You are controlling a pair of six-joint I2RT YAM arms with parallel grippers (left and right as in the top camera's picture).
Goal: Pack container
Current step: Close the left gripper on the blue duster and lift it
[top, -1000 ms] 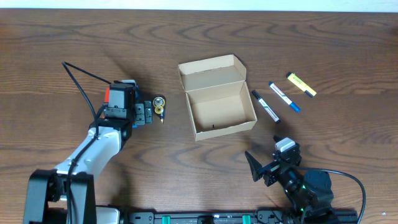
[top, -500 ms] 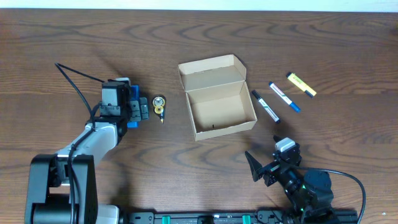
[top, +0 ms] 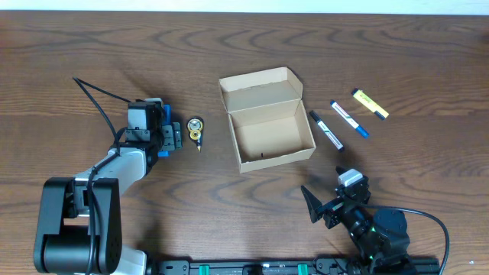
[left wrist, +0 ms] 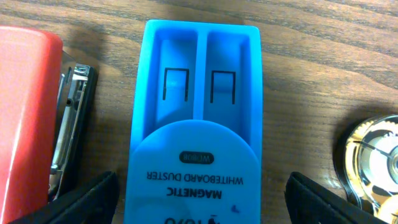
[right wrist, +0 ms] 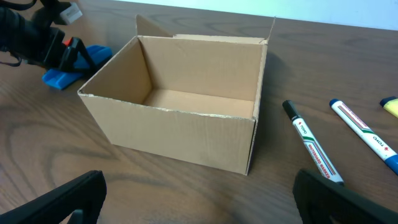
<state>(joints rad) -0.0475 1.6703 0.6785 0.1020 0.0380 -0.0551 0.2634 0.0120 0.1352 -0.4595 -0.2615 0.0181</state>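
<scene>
The tan cardboard container (top: 269, 131) stands open in the middle of the table, lid flap tilted back; its inside looks empty in the right wrist view (right wrist: 180, 118). My left gripper (top: 166, 139) is open, its jaws astride a blue magnetic whiteboard duster (left wrist: 196, 124) (top: 164, 114) with a gap on each side. The duster lies flat on the table left of the container. My right gripper (top: 322, 206) is open and empty, raised over the table in front of the container (right wrist: 199, 211).
A red stapler (left wrist: 28, 112) lies just left of the duster and a tape roll (top: 196, 128) just right. A black marker (top: 325, 128), a blue marker (top: 348, 118) and a yellow highlighter (top: 370, 104) lie right of the container.
My left gripper has shifted only slightly, over the blue duster, and now covers the red stapler from above. The right arm has not moved.
</scene>
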